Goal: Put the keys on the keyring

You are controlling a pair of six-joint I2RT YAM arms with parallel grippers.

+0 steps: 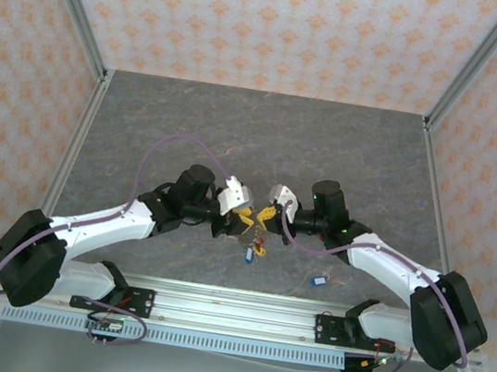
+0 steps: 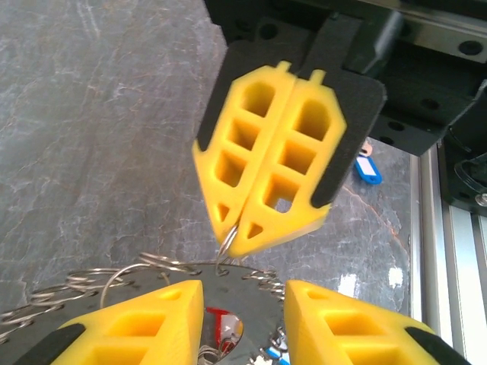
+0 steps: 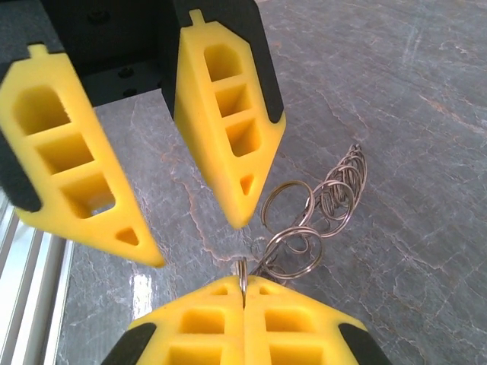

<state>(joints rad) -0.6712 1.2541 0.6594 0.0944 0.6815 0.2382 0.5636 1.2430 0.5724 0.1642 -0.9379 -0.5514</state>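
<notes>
In the left wrist view the keyring (image 2: 237, 298), a flat grey disc with small wire rings (image 2: 144, 268) along its rim, hangs from my right gripper above the table, near my left gripper's (image 2: 244, 287) part-open yellow fingers, which do not hold it. A red key tag (image 2: 219, 324) shows through its hole. My right gripper (image 2: 236, 240) meets it from above, shut on one small wire ring (image 2: 227, 242) at the rim. In the right wrist view that ring (image 3: 243, 270) is pinched edge-on in my right gripper (image 3: 243, 283), with more rings (image 3: 297, 239) beside it. From above, keys (image 1: 253, 248) dangle under both grippers.
A loose key with a blue tag (image 1: 318, 280) lies on the grey table right of the grippers, near the front rail (image 1: 239, 308); it also shows as a blue tag (image 2: 367, 169) behind the right gripper. Patterned walls enclose the table on three sides.
</notes>
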